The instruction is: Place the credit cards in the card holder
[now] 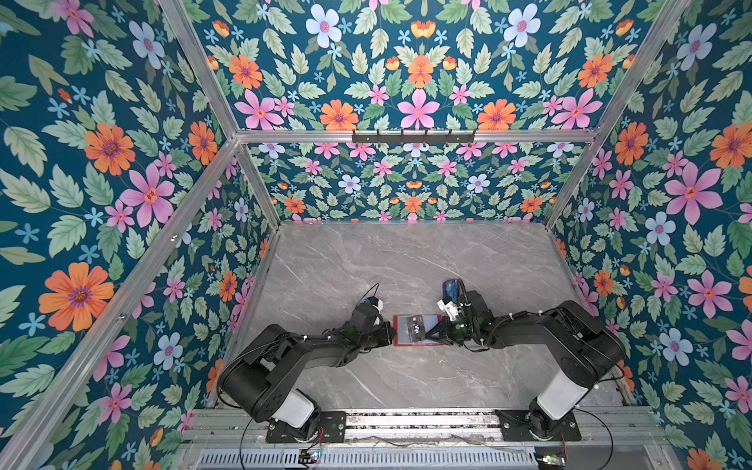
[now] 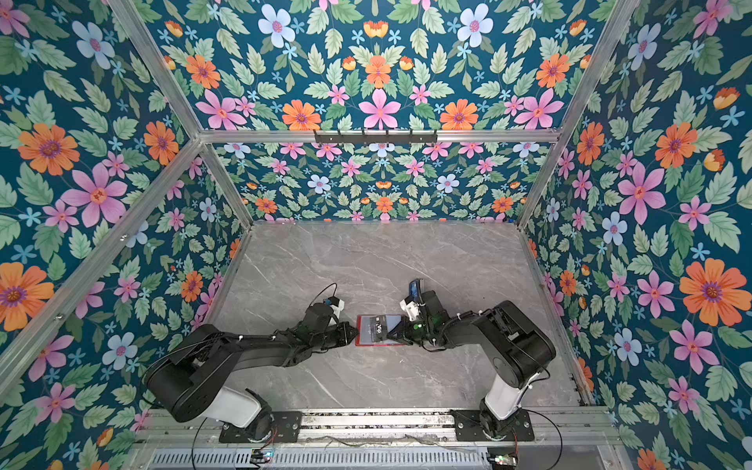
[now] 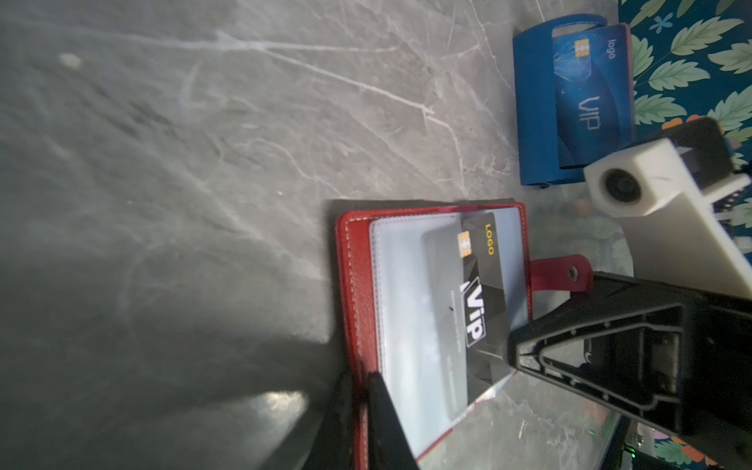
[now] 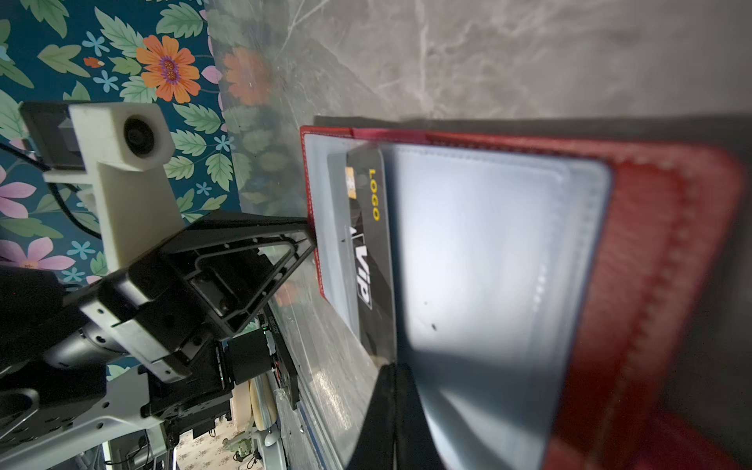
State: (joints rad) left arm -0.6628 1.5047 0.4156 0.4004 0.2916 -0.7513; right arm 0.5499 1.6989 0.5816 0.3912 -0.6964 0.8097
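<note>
Floral walls (image 1: 101,162) enclose a grey marble tabletop (image 1: 407,264).

Black arms (image 1: 285,350), white shoulder shells (image 1: 295,409), black cables (image 1: 372,291)

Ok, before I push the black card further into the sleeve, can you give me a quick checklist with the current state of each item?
1. The card holder lies open on the table: ok.
2. The left gripper is clamped on the card holder's outer edge: ok.
3. The right gripper is shut on the black VIP card: ok.
4. The black VIP card is fully inside the clear sleeve: not ok, roughly half sticks out.
5. The card is square with the sleeve: cannot tell.
6. The blue VIP card stands in the blue stand, ready: ok.
</note>
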